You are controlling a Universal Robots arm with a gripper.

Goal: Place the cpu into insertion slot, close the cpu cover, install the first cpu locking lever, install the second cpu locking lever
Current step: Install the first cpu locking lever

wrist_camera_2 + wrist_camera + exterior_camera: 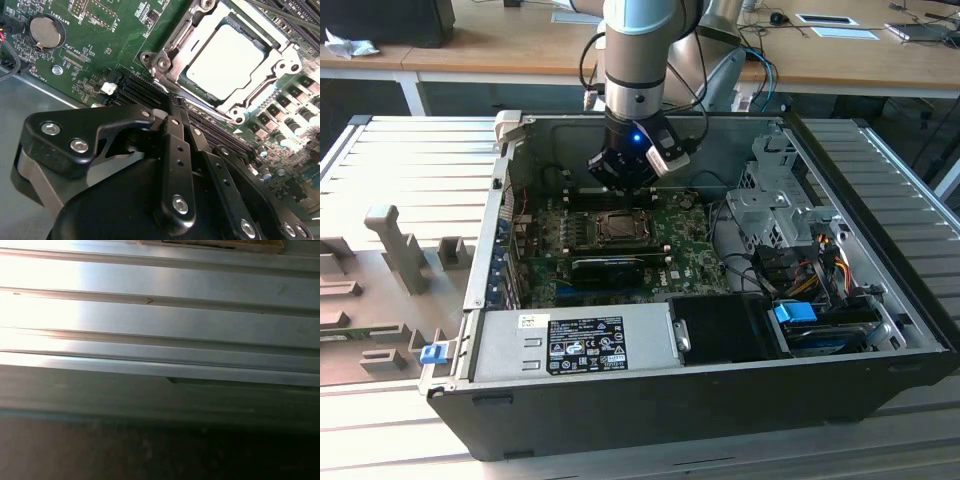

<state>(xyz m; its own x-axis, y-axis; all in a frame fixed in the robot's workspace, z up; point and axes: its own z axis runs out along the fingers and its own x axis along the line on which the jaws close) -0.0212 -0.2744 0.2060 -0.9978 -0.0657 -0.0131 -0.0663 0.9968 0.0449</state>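
Note:
In the second wrist view the cpu lies flat in the insertion slot, its silver top showing. The silver cpu cover lies down around it, framing the chip through its window. A thin metal lever runs along one side of the socket. My gripper is shut with nothing between its black fingers, and its tip hovers just off the socket's near edge. In the exterior view the gripper hangs inside the open computer case, just behind the socket on the green motherboard.
A black finned card sits in front of the socket. The grey power supply fills the case's front. A metal drive cage and cables are at the exterior view's right. A coin battery lies on the board. Case walls surround everything.

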